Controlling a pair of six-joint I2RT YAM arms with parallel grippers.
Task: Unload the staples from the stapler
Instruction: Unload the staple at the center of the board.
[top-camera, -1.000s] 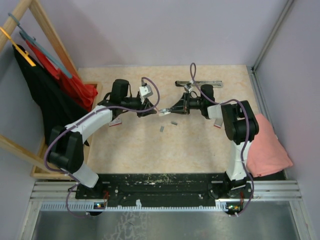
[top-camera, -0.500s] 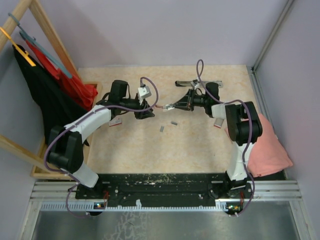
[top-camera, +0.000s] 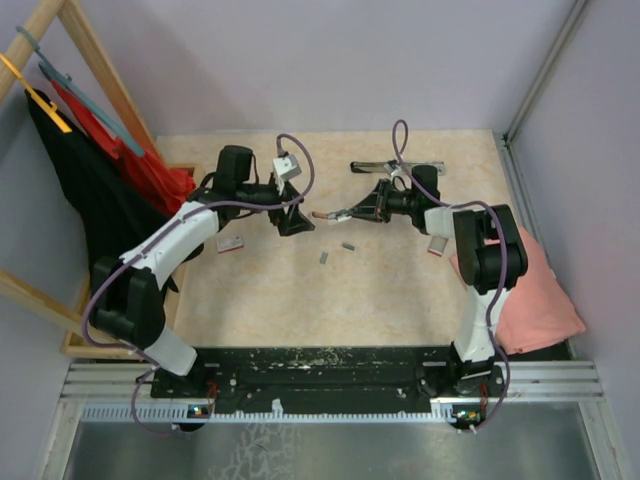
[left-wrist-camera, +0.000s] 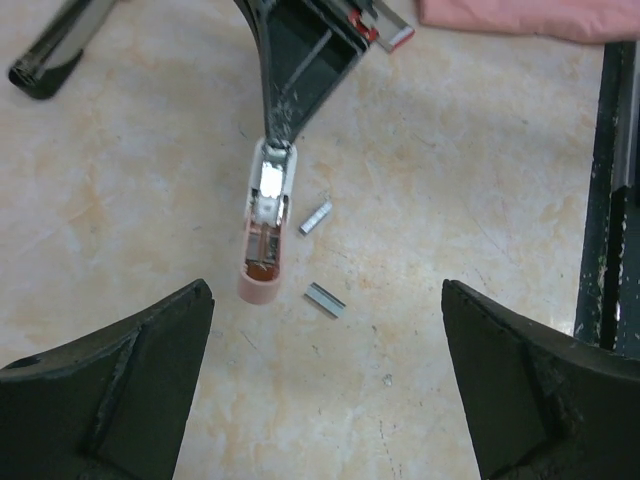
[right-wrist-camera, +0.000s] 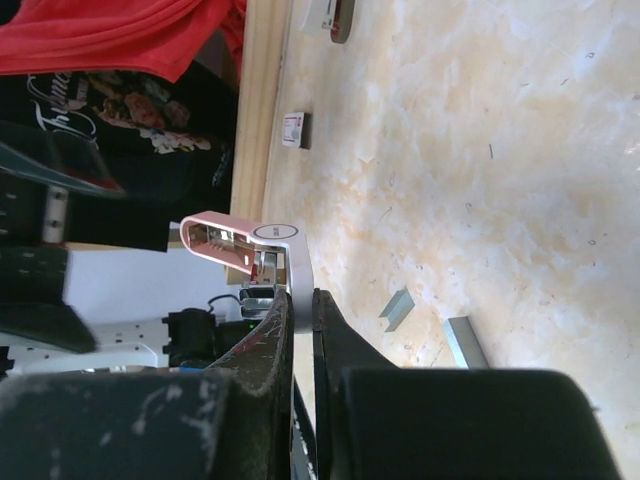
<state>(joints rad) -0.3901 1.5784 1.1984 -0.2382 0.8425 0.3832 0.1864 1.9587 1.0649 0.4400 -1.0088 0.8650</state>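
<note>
two staples lie loose on the table (top-camera: 260, 300), one (top-camera: 324, 257) a little nearer the arm bases than the other (top-camera: 348, 244), close together but apart. in the left wrist view they sit just beside the pink tip of the stapler (left-wrist-camera: 267, 225), which hangs above them off the table. the stapler is small, pink and white, and its inner side faces that camera. the right gripper (top-camera: 350, 212) is clamped on its white end, fingers pressed tight together on it, with the pink end pointing toward the left arm. the left gripper (top-camera: 297, 217) faces that pink end from just beside it, its black fingers (left-wrist-camera: 130, 370) spread wide and holding nothing. further out, a small red-and-white box (top-camera: 231, 243) lies by the left arm and a second box (top-camera: 437, 246) by the right arm. a long silver bar (top-camera: 432, 164) rests near the far edge of the table, and a pink cloth (top-camera: 530, 295) lies at the right edge.
</note>
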